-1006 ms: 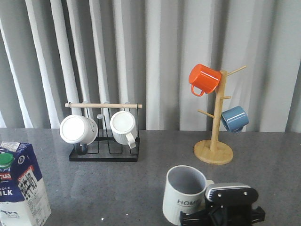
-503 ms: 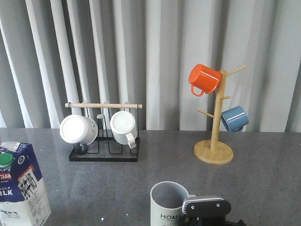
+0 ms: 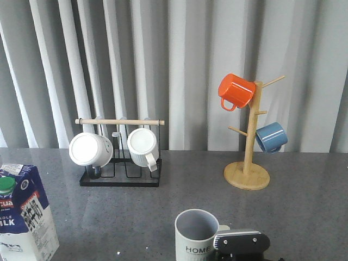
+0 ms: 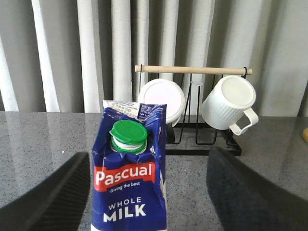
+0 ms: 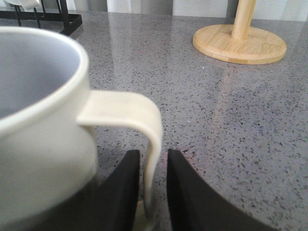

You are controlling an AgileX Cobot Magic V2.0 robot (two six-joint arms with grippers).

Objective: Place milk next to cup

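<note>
The milk (image 3: 24,213) stands upright at the lower left corner of the front view, long axis vertical, its gable top and green cap (image 3: 5,186) uppermost, the printed face turned toward the right of the frame. From the left wrist view the carton (image 4: 130,168) fills the lower centre, the red label and "WHOLE MILK" lettering facing the camera, the cap (image 4: 128,135) tilted on the sloped roof.

The left tool (image 4: 149,192) is spread wide: its two dark fingers (image 4: 53,192) sit blurred at either side of the carton with clear gaps between them and its walls, so nothing is touching.

Over to the lower middle of the front view: the cup (image 3: 198,235) stands upright on the grey worktop (image 3: 163,201), mouth open upward, "HOME" lettering facing the camera, handle pointing to the right of the frame. The right tool (image 3: 242,244) sits just right of it at the bottom edge. In the right wrist view the two black fingers (image 5: 119,192) are slightly open, with the thin handle (image 5: 139,130) of the cup (image 5: 43,120) loose between them.

Milk and cup are well apart, with bare worktop between. Behind stand a black rack (image 3: 120,163) carrying two white mugs (image 3: 91,149), and at the right a wooden mug tree (image 3: 248,157) with an orange mug (image 3: 235,91) and a blue mug (image 3: 271,137).
</note>
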